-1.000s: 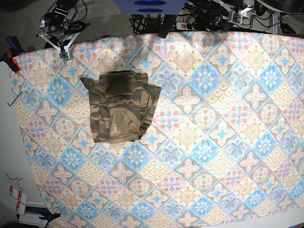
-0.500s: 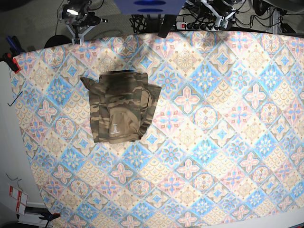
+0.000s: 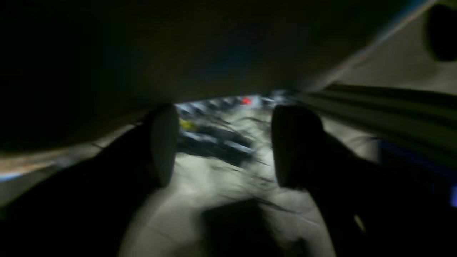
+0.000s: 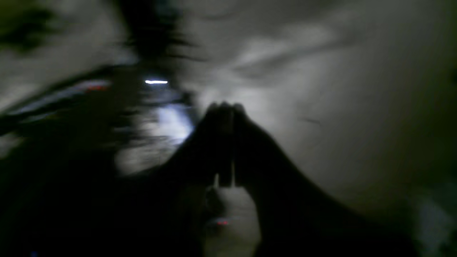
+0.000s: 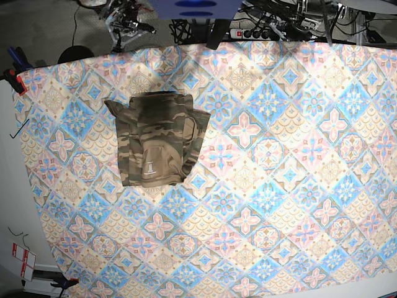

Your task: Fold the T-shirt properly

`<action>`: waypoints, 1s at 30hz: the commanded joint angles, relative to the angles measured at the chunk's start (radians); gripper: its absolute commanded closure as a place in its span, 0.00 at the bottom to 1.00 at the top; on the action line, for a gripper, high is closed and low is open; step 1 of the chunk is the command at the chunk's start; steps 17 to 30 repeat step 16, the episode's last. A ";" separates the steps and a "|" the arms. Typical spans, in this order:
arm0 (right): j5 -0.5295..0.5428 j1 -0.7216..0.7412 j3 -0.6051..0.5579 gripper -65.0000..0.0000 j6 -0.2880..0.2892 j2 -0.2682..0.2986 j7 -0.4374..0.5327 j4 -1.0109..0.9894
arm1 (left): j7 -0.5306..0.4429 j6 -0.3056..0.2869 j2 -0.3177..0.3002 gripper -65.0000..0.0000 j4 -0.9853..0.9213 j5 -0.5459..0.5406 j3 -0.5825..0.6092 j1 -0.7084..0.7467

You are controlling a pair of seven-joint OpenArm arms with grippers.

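The T-shirt (image 5: 158,139), camouflage in olive and brown, lies roughly folded into an uneven shape on the left half of the patterned tablecloth (image 5: 279,186), with a small white mark near its front edge. Neither gripper touches it. My right arm (image 5: 128,20) is pulled back beyond the far table edge at the upper left. In the right wrist view, the right gripper (image 4: 225,107) is shut with nothing between its fingers. My left arm (image 5: 302,15) sits behind the far edge at the upper right. The left gripper (image 3: 228,146) is open and empty, facing a dark, blurred floor.
A power strip (image 5: 251,33) and cables lie behind the far edge. A red clamp (image 5: 12,77) holds the cloth at the left corner. A blue object (image 5: 195,7) overhangs the top centre. A red-and-white label (image 5: 22,261) sits at the lower left.
Both arms have drawn back past the far table edge; the right arm swung rightward along that edge. The T-shirt has not moved.
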 commanded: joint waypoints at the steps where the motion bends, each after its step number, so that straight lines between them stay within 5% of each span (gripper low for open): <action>1: -0.018 0.014 0.000 0.99 -0.047 0.021 0.060 -0.012 | -0.007 0.026 -0.011 0.38 -0.005 0.028 0.001 0.013; 3: -0.038 0.018 0.000 0.99 -0.097 0.033 0.104 -0.012 | -0.007 0.067 -0.011 0.38 -0.005 0.050 -0.001 0.013; 16: -0.043 0.017 0.000 0.99 -0.098 0.024 0.112 -0.012 | -0.005 0.080 0.052 0.37 -0.005 0.058 -0.004 -0.035; 30: -0.043 0.017 0.000 0.99 -0.098 0.024 0.112 -0.012 | -0.005 0.080 0.052 0.37 -0.005 0.058 -0.004 -0.035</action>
